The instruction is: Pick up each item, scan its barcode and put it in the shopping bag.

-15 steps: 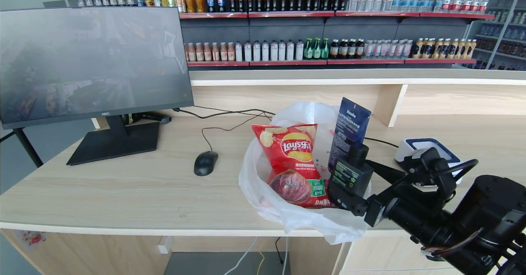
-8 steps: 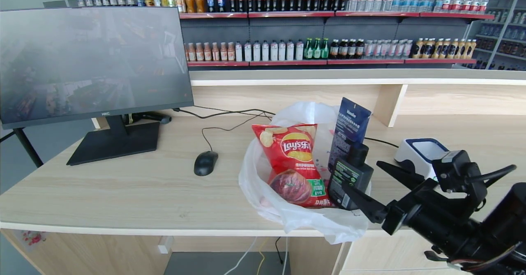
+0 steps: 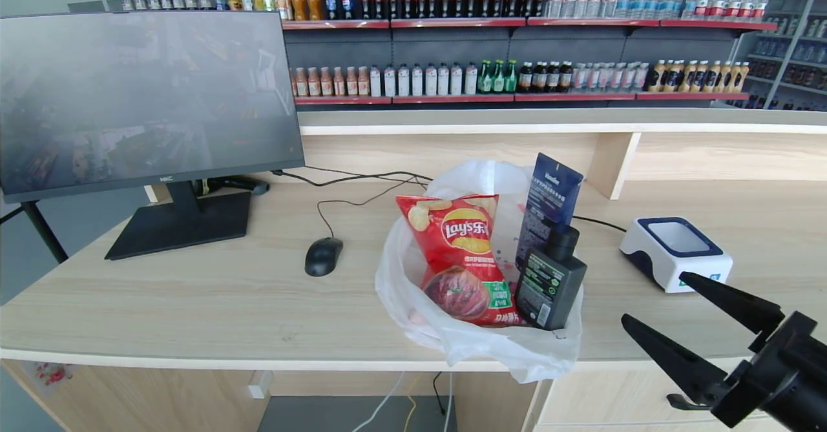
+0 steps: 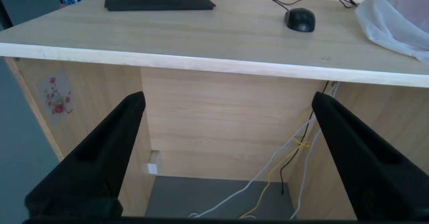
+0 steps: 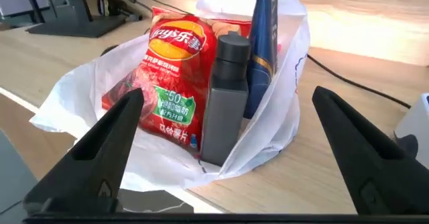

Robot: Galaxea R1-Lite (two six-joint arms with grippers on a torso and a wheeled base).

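A white plastic shopping bag (image 3: pixel 413 303) (image 5: pixel 281 110) sits on the wooden counter (image 3: pixel 194 303), holding a red chip bag (image 3: pixel 460 251) (image 5: pixel 167 76), a dark blue pouch (image 3: pixel 549 199) (image 5: pixel 263 43) and a dark grey bottle (image 3: pixel 550 277) (image 5: pixel 224 96), all standing upright. My right gripper (image 3: pixel 659 319) (image 5: pixel 228 150) hangs open and empty at the counter's front edge, right of the bag and clear of it. The white and blue barcode scanner (image 3: pixel 675 251) rests behind it. My left gripper (image 4: pixel 228 150) is open and empty in front of the counter's front edge.
A monitor (image 3: pixel 148 96) on its stand fills the counter's left side, with a black mouse (image 3: pixel 323 256) (image 4: pixel 299 19) and cables beside it. A raised wooden ledge (image 3: pixel 562 122) runs along the back, with drink shelves behind. Cables (image 4: pixel 288 163) hang under the counter.
My right gripper has let go of the dark grey bottle, which stays upright in the bag, and has drawn back to the right and toward the counter's front edge.
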